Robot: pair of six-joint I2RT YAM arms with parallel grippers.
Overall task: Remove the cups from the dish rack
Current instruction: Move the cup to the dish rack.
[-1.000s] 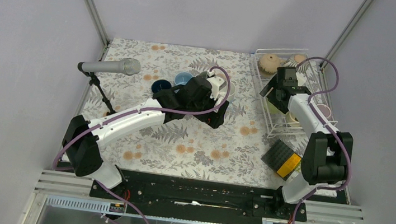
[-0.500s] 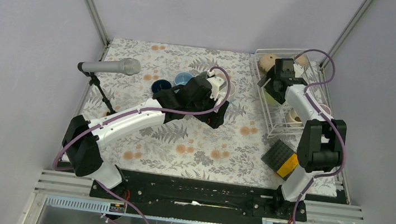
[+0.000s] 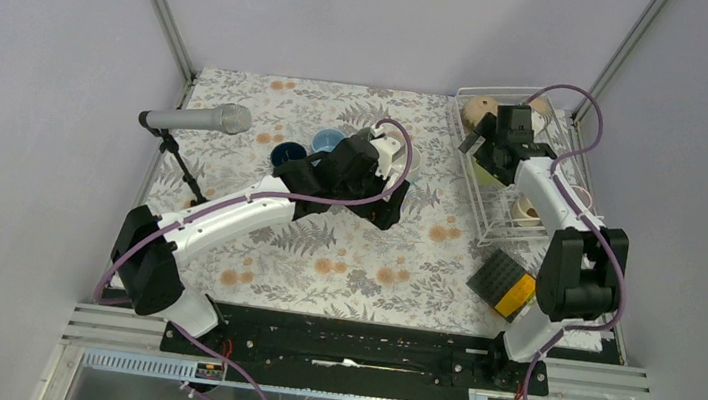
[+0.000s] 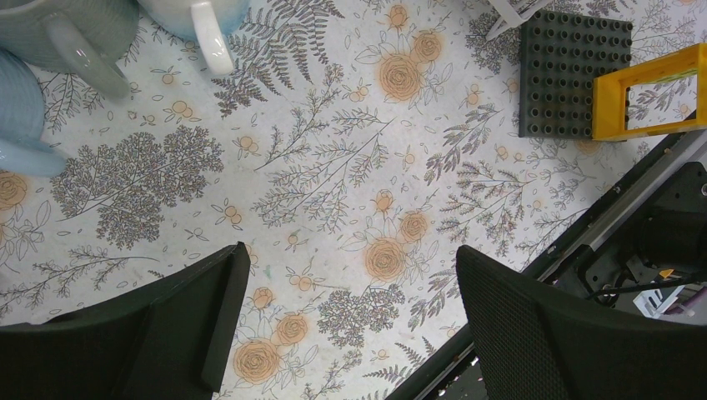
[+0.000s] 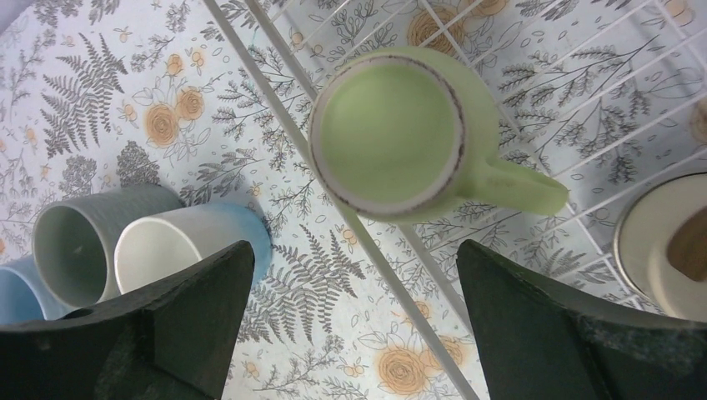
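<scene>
The white wire dish rack (image 3: 500, 227) stands at the back right. In the right wrist view a green mug (image 5: 388, 133) stands upside down inside the rack wires (image 5: 333, 200), its handle to the right. My right gripper (image 5: 354, 325) is open and empty above the rack's left edge (image 3: 475, 145), with the green mug just ahead of the fingers. A tan mug (image 3: 481, 109), a pink mug (image 3: 582, 198) and a cream mug (image 5: 667, 246) also sit in the rack. My left gripper (image 4: 350, 317) is open and empty over the table's middle (image 3: 387, 204).
On the table left of the rack stand a grey mug (image 5: 75, 242), a white-and-blue mug (image 5: 179, 250), a light blue mug (image 3: 326, 141) and a dark blue mug (image 3: 287, 155). A microphone on a stand (image 3: 198, 120) is at the left. A black-and-orange pad (image 3: 505, 283) lies in front of the rack.
My right gripper has moved slightly up and toward the back, over the green mug. The left arm has not moved.
</scene>
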